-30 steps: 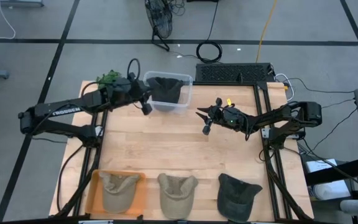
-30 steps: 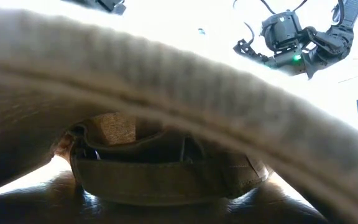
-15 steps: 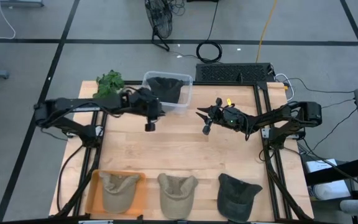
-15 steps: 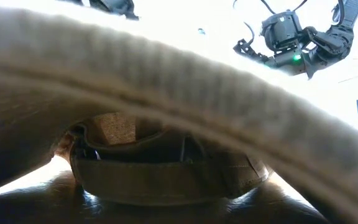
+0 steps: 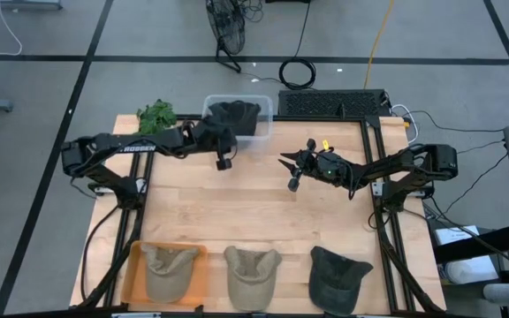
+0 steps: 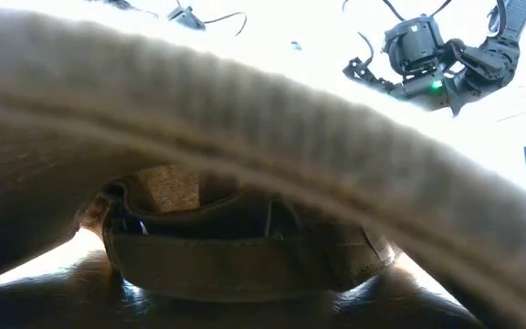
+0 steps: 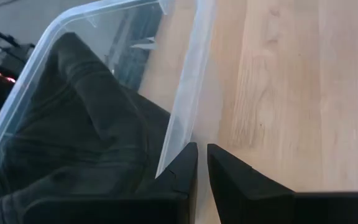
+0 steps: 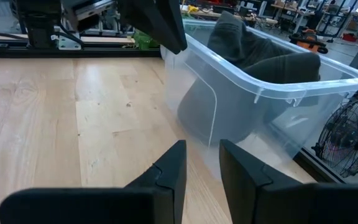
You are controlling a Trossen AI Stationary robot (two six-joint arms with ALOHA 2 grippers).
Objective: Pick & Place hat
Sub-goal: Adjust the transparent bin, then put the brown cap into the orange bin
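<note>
- A dark, limp fabric hat [image 5: 234,119] lies crumpled inside the clear plastic bin [image 5: 262,134] at the table's far edge; three more caps, tan [image 5: 168,268], beige [image 5: 252,273] and dark grey [image 5: 338,275], sit along the near edge.
- Left gripper [image 7: 202,163] hovers beside the bin wall, fingers nearly together, holding nothing.
- Right gripper [image 8: 202,163] waits mid-table, narrowly parted, empty.
- The hat looks light and soft, and would likely sag; pinching a raised fold or the stiffer brim seems safest.
</note>
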